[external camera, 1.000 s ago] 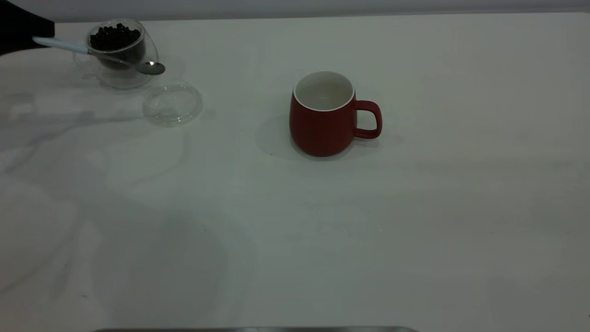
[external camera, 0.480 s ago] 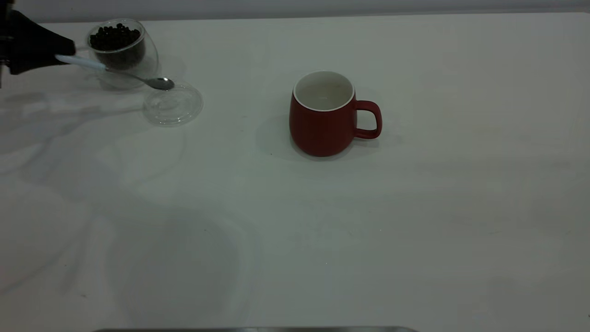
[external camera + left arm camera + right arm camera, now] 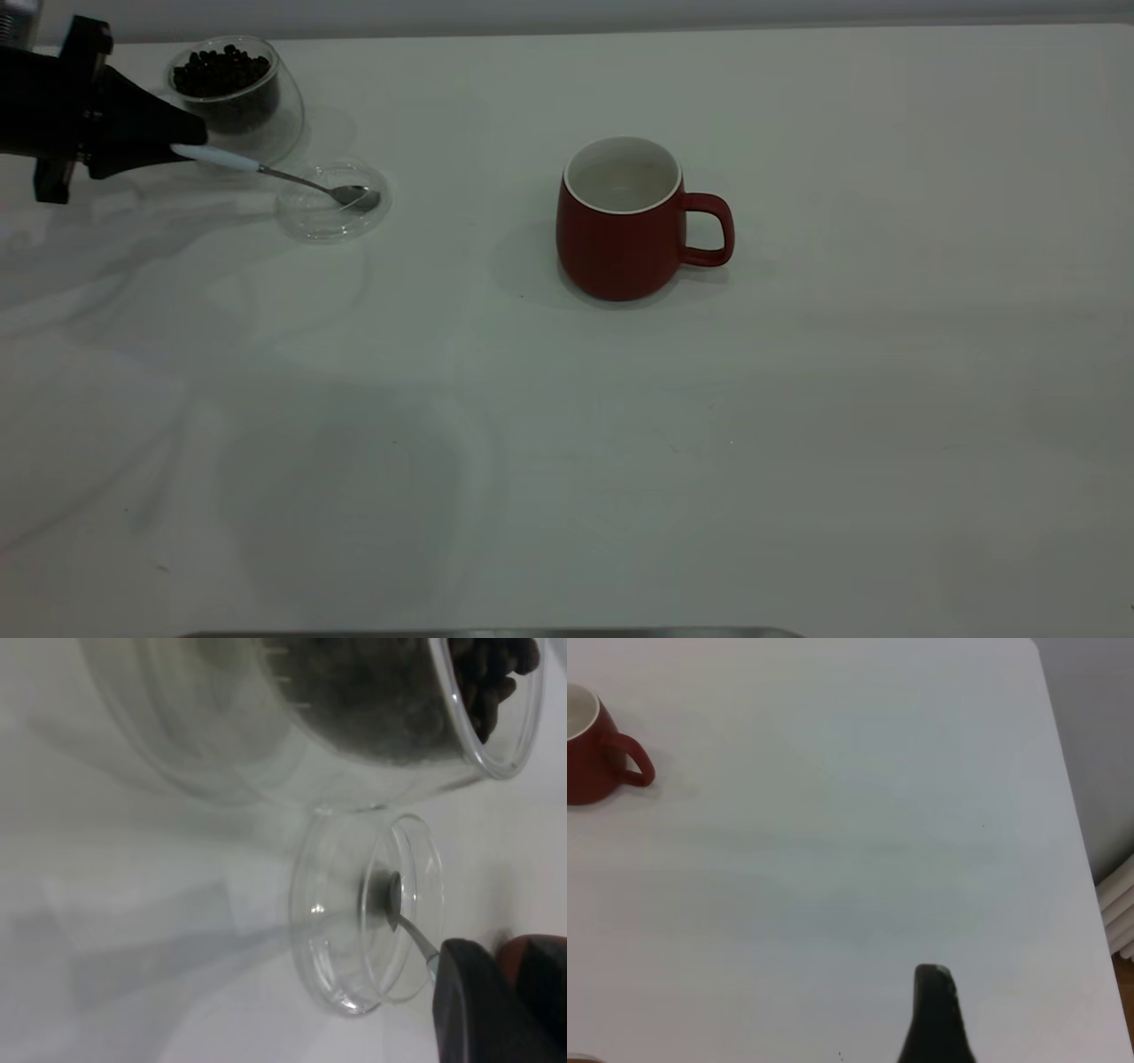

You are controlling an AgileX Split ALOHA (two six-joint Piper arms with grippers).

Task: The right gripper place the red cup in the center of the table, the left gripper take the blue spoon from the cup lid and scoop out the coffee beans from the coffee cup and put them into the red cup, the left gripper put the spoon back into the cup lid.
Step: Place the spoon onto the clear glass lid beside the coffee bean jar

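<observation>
1. The left gripper (image 3: 182,149) is at the far left of the table (image 3: 620,443), just in front of the coffee cup (image 3: 232,93). Its jaws are clamped on the pale handle of the blue spoon (image 3: 275,175).
2. The spoon slants down from the jaws. Its shiny bowl sits in the cup lid (image 3: 331,200), which lies just beside the coffee cup.
3. The spoon looks light, thin and stiff. The metal neck looks slippery, so the thicker handle is the best place to hold it.
4. The lid looks light and may slide if pushed. The glass cup with the coffee beans (image 3: 219,71) could break.
5. The red cup (image 3: 625,220) stands near the middle of the table, well apart from the spoon.
6. The right gripper (image 3: 935,1014) hangs off to the right side. I cannot tell if its jaws are apart or together.
</observation>
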